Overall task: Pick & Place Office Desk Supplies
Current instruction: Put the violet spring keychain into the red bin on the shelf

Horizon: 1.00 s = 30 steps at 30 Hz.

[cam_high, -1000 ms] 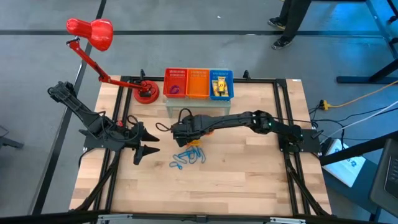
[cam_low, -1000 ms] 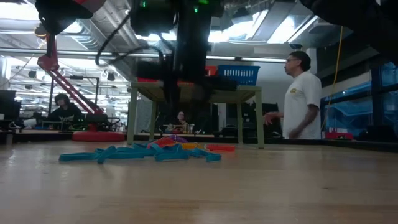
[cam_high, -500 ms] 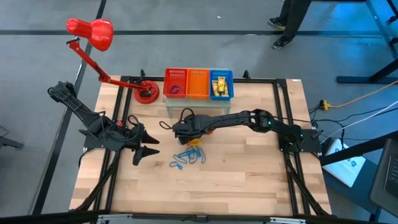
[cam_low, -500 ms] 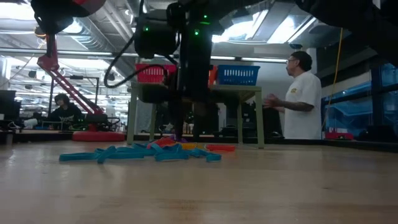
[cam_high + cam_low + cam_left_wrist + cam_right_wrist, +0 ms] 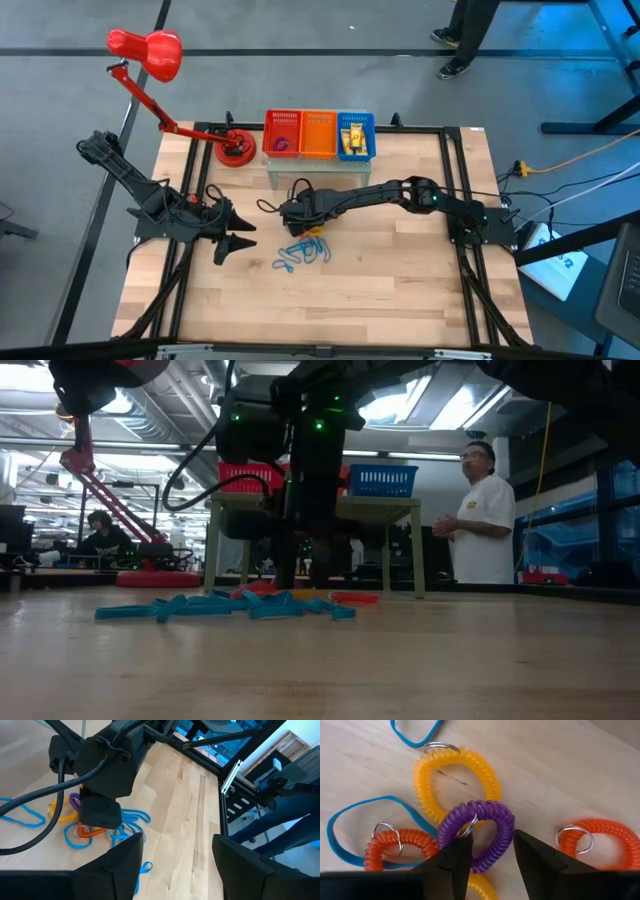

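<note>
The right gripper (image 5: 296,213) is low over the pile of office desk supplies near the middle of the high view, a little above the centre of the table (image 5: 400,290). In the right wrist view its two fingers (image 5: 451,862) stand apart, one on each side of the purple coil loop (image 5: 482,834). The loop lies on top of yellow coils and the fingers are not yet closed on it. A yellow coil loop (image 5: 456,772) lies partly under the purple one and touches it. One orange coil loop (image 5: 395,847) is at the lower left of this picture and another orange coil loop (image 5: 600,840) is at the right edge, apart from the others. Thin blue band loops (image 5: 367,820) lie under and around the coils.

In the high view more blue bands (image 5: 303,255) spread just below the gripper. The left gripper (image 5: 232,228) waits at the left side of the table, its fingers wide apart and holding nothing.

At the top edge of the table three mesh baskets stand in a row: the red basket (image 5: 282,133), the orange basket (image 5: 318,133) and the blue basket (image 5: 355,135), which holds yellow packets (image 5: 353,138). A red desk lamp (image 5: 150,55) is at the upper left. In the low view a person (image 5: 480,525) stands at the right, behind the table.
</note>
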### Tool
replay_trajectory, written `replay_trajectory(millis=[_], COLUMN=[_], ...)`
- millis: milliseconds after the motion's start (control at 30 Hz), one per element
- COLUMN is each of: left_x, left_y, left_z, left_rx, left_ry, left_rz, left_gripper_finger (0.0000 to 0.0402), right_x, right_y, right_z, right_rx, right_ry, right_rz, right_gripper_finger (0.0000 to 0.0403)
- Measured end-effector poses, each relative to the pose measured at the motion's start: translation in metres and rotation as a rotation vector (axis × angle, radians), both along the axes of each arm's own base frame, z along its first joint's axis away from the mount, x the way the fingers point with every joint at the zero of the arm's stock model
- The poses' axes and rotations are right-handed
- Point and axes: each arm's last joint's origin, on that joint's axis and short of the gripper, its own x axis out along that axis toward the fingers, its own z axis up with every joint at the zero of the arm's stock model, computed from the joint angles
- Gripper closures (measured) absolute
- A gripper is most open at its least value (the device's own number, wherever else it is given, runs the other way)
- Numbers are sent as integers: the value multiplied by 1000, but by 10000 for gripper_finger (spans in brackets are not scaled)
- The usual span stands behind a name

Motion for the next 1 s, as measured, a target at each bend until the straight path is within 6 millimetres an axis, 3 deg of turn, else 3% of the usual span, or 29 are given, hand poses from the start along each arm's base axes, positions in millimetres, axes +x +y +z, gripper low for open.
replay_trajectory(millis=[333,433,567,800,1000], left_x=[0,0,0,0,0], left_y=[0,0,1,1,1], left_z=[0,0,0,0,0], left_rx=[0,0,12,31,44], left_ry=[-3,-3,-6,-10,-14], left_rz=[15,16,16,18,27], left_gripper_finger=[166,166,166,166,166], right_x=[0,-5,-16,-41,-58], right_y=[2,5,14,51,60], right_z=[3,12,53,132,181], right_rx=[-11,-53,-89,-128,-164], right_ry=[-14,-6,-62,-292,-471], right_rz=[2,-21,-53,-45,-20], right_gripper_finger=[379,392,392,392,393])
